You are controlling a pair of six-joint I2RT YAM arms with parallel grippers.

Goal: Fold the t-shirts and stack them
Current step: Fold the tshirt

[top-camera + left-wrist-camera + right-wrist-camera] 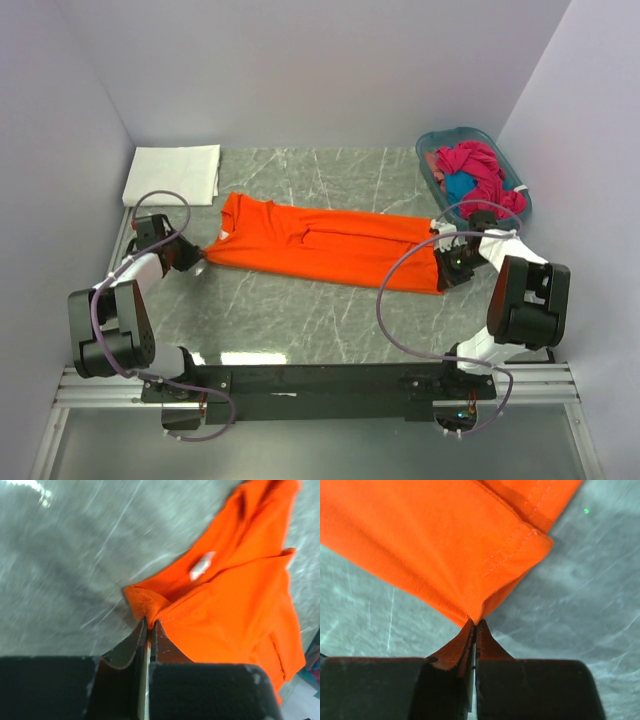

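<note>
The orange t-shirt (320, 245) lies stretched lengthways across the middle of the table, folded narrow. My left gripper (198, 262) is shut on its left near corner by the collar end (149, 622); a white label (201, 566) shows there. My right gripper (442, 278) is shut on its right near corner at the hem (475, 622). A folded white t-shirt (172, 173) lies at the back left. A magenta t-shirt (478, 170) and a blue one (458, 187) lie crumpled in the teal basket (436, 140).
The teal basket stands at the back right, close to the right arm (525, 295). Walls close in the table on the left, back and right. Grey marbled tabletop (300, 315) shows in front of the orange shirt.
</note>
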